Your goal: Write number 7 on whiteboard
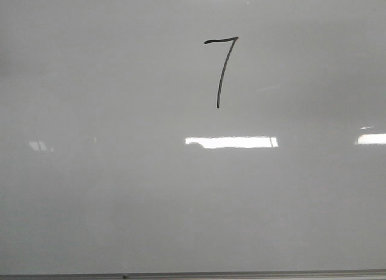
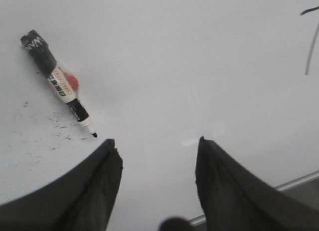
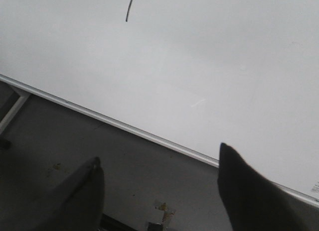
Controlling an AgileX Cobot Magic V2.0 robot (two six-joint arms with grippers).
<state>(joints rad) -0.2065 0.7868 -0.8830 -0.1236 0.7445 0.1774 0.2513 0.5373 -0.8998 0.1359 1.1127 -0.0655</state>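
The whiteboard (image 1: 120,195) was seen as a large, glossy, pale surface that filled the front view, with a thin grey frame edge along its near side and bright glare patches across it. It was judged to be stiff and slippery, so that anything laid on it could slide or roll at a light touch.

The left gripper (image 2: 157,154) was held above the board with its two dark fingers spread apart and nothing between them. The right gripper (image 3: 159,178) was likewise parted and empty, and was poised over the board's frame edge, partly above the dark floor beyond it.

The number 7 (image 1: 221,69) was drawn in thin black ink, with a short wavy top bar and a long curved downstroke. It lay well ahead of the left gripper and off to one side, and only the lower end of its stroke was caught ahead of the right gripper. The writing was judged to be done.

A marker (image 2: 57,81) was lying flat on the board, uncapped, its tip just ahead of one left finger and its body angled away. Faint dark specks were scattered beside it. It was judged light, rigid and apt to roll; a hold across the middle of the barrel would suit it best.
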